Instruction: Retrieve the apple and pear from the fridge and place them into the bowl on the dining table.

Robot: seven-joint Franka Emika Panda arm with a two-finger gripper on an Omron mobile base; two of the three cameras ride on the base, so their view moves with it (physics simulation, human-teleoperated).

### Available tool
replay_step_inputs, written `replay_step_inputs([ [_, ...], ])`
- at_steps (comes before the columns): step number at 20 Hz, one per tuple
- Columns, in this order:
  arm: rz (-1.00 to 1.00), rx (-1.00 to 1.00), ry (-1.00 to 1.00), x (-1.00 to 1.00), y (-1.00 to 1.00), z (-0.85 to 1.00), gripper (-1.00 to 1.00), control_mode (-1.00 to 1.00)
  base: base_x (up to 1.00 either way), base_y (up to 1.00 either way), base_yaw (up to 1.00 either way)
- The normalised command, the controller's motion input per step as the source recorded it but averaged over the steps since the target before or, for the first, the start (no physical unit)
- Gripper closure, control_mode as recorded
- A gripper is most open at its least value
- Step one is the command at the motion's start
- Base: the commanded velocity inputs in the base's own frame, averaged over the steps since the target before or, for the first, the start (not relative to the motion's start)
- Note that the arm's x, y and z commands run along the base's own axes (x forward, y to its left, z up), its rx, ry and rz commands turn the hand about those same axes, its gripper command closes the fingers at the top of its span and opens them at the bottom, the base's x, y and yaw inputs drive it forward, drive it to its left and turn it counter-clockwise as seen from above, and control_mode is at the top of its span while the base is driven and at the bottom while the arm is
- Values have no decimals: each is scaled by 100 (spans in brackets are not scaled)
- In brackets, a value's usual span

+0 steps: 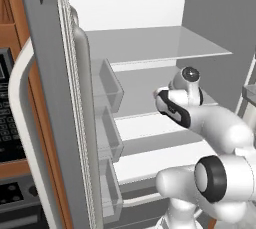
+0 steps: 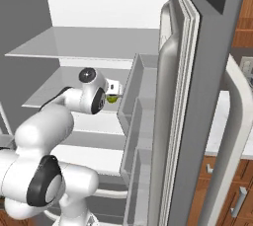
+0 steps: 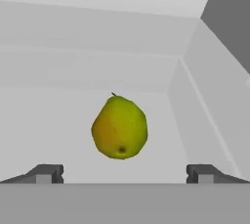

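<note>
Most of the small roundish yellow-green pear (image 2: 113,98) is hidden behind the white arm's wrist in the right base view, where just a sliver of it is seen; in the left base view the pear is covered by the arm's hand. The pear (image 3: 119,127) is seen whole in the hand view, lying on a white shelf inside the tall grey French-door fridge (image 1: 150,48), near the fridge's back wall and toward its right inner wall. Both fridge doors stand swung outward, the clear door bins (image 2: 141,111) of the right door being close beside the pear. A long curved white handle (image 1: 20,123) is cut off at the left door's edge. The arm is reached forward into the fridge at middle-shelf level. The hand (image 3: 125,174) is spread wide, its two dark fingertips (image 3: 46,173) still short of the pear.
</note>
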Motion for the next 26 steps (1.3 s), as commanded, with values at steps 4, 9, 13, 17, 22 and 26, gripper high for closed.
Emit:
replay_step_inputs([
  [4, 0, 0, 1, 50, -2, -25, -100, -100, 0, 0, 0],
  [9, 0, 0, 2, 51, -4, -23, -100, -100, 0, 0, 0],
  [13, 0, 0, 3, 38, -9, -23, -100, -100, 0, 0, 0],
  [17, 0, 0, 4, 23, -7, -25, -100, -100, 0, 0, 0],
  [22, 0, 0, 6, 9, -6, -31, -100, -100, 0, 0, 0],
  [26, -1, 0, 11, -1, -2, -47, -100, -100, 0, 0, 0],
])
